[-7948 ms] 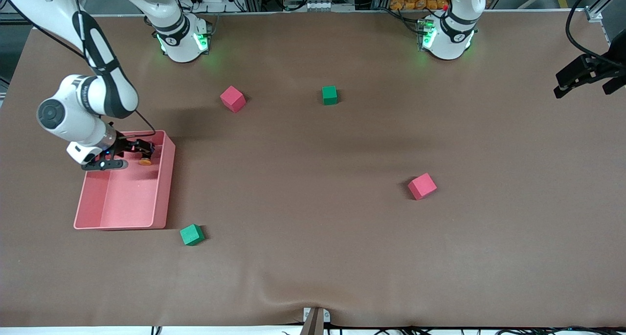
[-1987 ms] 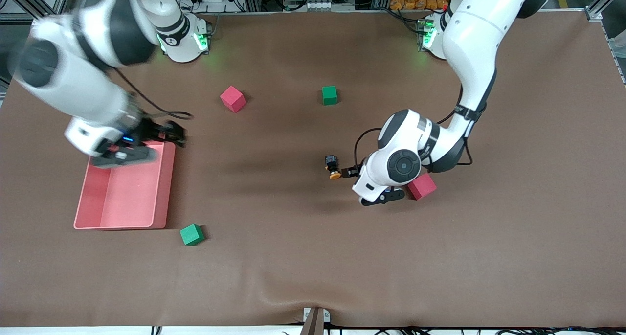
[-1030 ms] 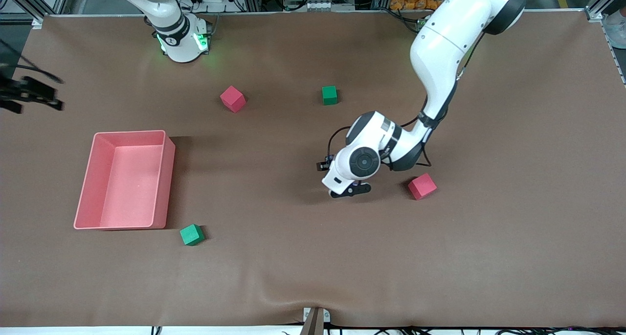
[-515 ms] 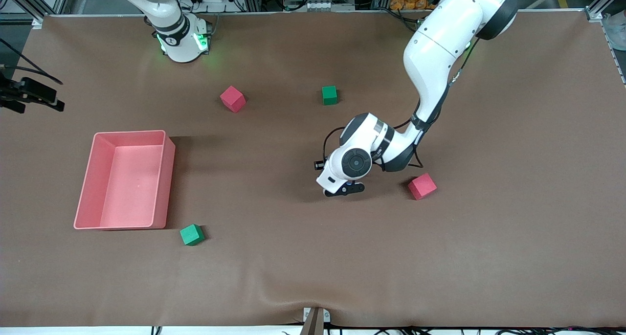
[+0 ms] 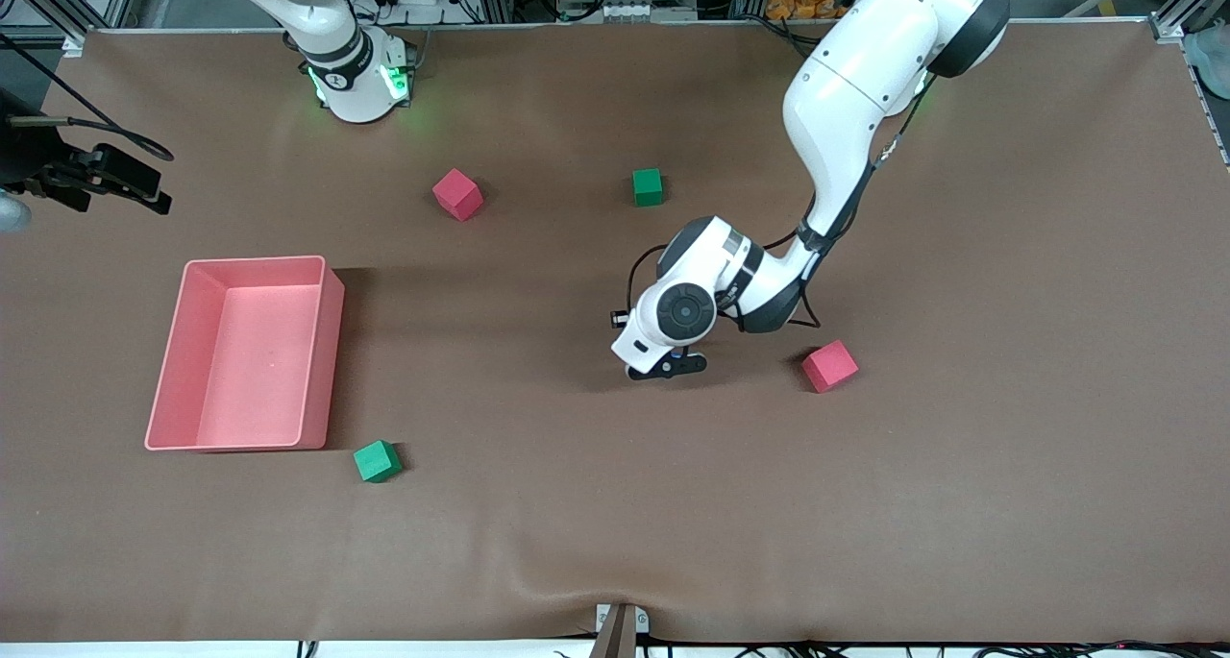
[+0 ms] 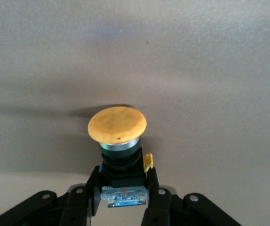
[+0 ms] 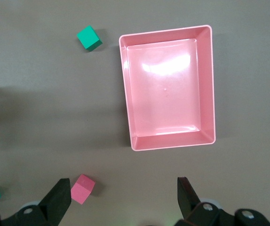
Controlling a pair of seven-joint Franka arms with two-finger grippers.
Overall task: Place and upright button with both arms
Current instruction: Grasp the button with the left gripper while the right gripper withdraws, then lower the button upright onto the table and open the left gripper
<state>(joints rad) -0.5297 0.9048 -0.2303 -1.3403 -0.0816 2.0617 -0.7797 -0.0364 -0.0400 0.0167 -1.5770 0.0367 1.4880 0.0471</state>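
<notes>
- The left gripper has its fingers closed tight on the dark body of the button, with the orange cap sticking out past the tips. Gripping the body and not the cap makes sense, since the cap stays free to end up on top.
- In the front view the left arm's wrist is low over the middle of the worktop, and it hides the button there, so I can't tell if the button is touching the surface or just above it.
- The pink cube sits well off toward the left arm's end, clear of the move.
- The right gripper waits up high over its own end of the worktop, fingers spread wide and holding nothing, looking straight down at the empty pink tray.
- My guess: the uprighting step is in hand. Next is tipping the button so the cap faces up before letting go. Let go too soon and it could just roll on that round cap.
</notes>
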